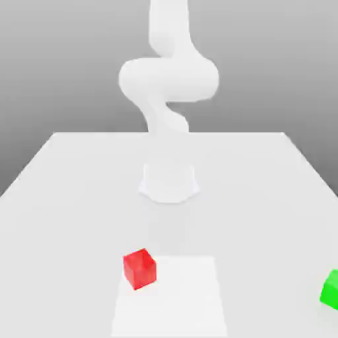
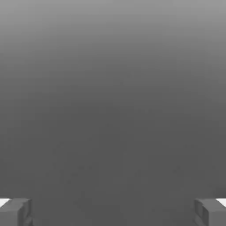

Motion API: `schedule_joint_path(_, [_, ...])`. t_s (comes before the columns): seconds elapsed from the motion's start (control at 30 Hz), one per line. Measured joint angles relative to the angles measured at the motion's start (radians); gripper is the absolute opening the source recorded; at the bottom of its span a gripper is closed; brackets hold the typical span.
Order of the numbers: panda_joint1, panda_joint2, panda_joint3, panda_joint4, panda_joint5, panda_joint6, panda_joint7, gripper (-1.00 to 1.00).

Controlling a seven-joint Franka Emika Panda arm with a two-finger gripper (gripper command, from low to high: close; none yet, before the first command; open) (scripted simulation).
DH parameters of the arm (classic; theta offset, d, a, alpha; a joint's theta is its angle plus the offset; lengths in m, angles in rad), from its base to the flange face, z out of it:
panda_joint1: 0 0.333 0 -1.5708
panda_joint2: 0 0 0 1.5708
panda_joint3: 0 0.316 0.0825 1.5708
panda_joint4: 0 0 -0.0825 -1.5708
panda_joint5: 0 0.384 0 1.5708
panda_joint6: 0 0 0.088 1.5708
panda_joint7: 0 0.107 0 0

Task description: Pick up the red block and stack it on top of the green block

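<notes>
On the white table (image 1: 79,171), near the front edge in the exterior view: red block (image 1: 139,268), resting flat at the exterior view's left corner of a paler square patch (image 1: 178,297), untouched and apart from everything else. Well off toward the exterior view's right, at the frame's edge and partly cut by it: green block (image 1: 331,288), also flat on the table, nothing on top. Blocks well apart, with bare tabletop between them.

Behind both, at the middle of the table: white arm (image 1: 168,79) rising from its round base (image 1: 169,181) and bending overhead, well away from either cube. From the hand view: gripper (image 2: 113,212) spread wide, dark fingertips (image 2: 15,211) at opposite edges of the picture, nothing between them, plain grey beyond.

Judged from this: nothing of the task done yet. Still to come: bringing the claw down over the red block, closing on it, lifting, carrying across to the exterior view's right, setting down squarely on the green block, letting go. Probably the very start, with the approach to the red cube as the step in hand.
</notes>
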Motion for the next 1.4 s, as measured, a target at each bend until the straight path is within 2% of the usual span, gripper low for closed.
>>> schedule_joint_path(0.23, [-0.147, 0.226, 0.108, -0.142, -0.069, 0.134, 0.287, 0.0])
schedule_joint_path(0.5, [-0.264, 0.477, 0.153, -0.301, -0.111, 0.285, 0.579, 0.0])
schedule_joint_path(0.63, [-0.291, 0.591, 0.147, -0.381, -0.084, 0.363, 0.691, 0.0])
schedule_joint_path(0.77, [-0.294, 0.689, 0.14, -0.455, 0.011, 0.44, 0.746, 0.0])
schedule_joint_path(0.9, [-0.296, 0.758, 0.136, -0.454, 0.007, 0.499, 0.774, 0.0])
schedule_joint_path(1.2, [-0.239, 0.934, 0.052, -0.432, -0.104, 0.646, 0.855, 0.0])
schedule_joint_path(1.23, [-0.226, 0.953, 0.036, -0.431, -0.115, 0.663, 0.862, -1.0])
schedule_joint_path(1.4, [-0.227, 0.953, 0.036, -0.431, -0.116, 0.665, 0.864, -1.0])
